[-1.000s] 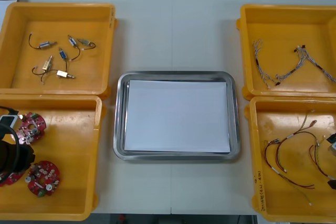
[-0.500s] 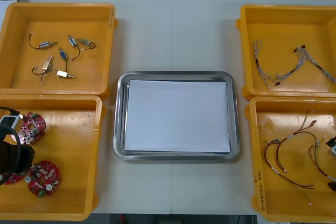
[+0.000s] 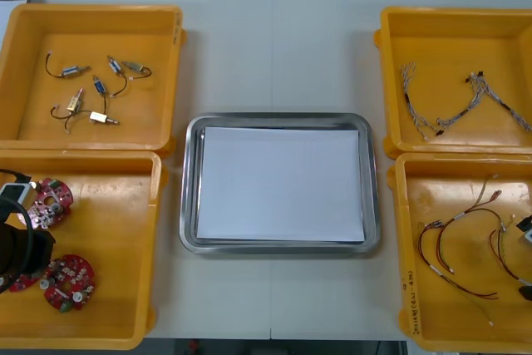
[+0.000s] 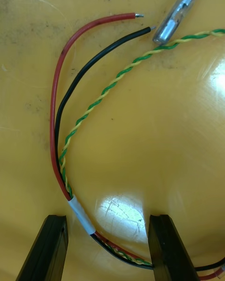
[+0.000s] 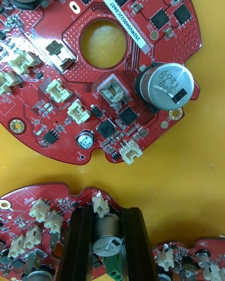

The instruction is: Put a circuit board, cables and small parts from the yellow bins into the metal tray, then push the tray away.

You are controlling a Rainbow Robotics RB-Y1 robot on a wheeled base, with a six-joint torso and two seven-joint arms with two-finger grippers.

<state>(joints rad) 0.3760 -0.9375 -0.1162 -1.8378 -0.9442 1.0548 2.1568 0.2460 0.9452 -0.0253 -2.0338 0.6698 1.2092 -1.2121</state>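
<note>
- You are looking steeply down on a light tabletop (image 3: 274,56).
- Far-left yellow bin (image 3: 91,11): small metal parts (image 3: 90,93) with dark leads lie scattered on its floor.
- Near-left yellow bin (image 3: 116,230): round red circuit boards (image 3: 51,201) sit at its left end, and your left pincer (image 5: 107,218) is down among them.
- That pincer is clenched on the held circuit board (image 5: 42,215). Its black fingers (image 5: 82,248) sit either side of a silver cylinder (image 5: 107,236) standing on that board.
- A second board (image 5: 93,65) lies flat just beyond the fingertips.
- Metal tray (image 3: 278,118): it sits mid-tabletop between the bins and is white inside.
- Far-right yellow bin (image 3: 457,14): thin twisted cables (image 3: 465,106) lie spread across its floor.
- Near-right yellow bin (image 3: 407,288): red and black cables (image 3: 457,255) loop over its floor.
- Your right pincer (image 4: 108,250) is low over that floor, released, with its fingers (image 4: 49,248) standing well apart.
- A cable bundle (image 4: 82,218) runs between those fingers: a red wire (image 4: 53,107), a black wire (image 4: 93,58) and a green-and-yellow twisted pair (image 4: 108,91), joined under a white sleeve.
- You cannot tell whether either finger touches the bundle.
</note>
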